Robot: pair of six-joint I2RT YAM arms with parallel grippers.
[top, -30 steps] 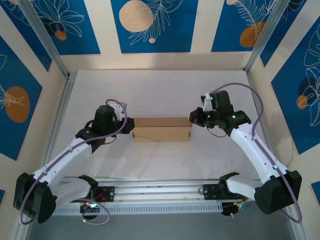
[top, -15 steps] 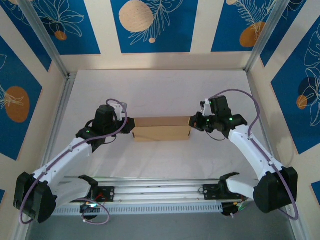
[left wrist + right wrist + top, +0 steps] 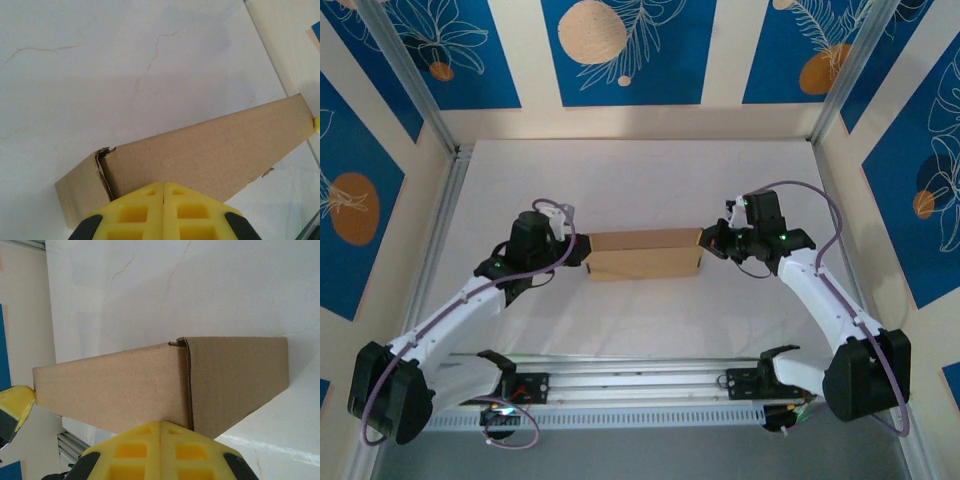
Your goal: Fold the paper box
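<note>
The right gripper [image 3: 705, 241] has advanced against the paper box [image 3: 645, 254] at mid-worktop [image 3: 640, 180], opposite the left gripper [image 3: 584, 254]; both jaw pairs are pressed together.

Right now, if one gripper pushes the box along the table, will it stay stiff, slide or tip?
The box probably slides easily: it is thin plain cardboard, likely light, on a flat table. It sits low and wide, so tipping seems unlikely. Its walls may flex: the corner seam gapes a little, so a hard push could deform it.
</note>
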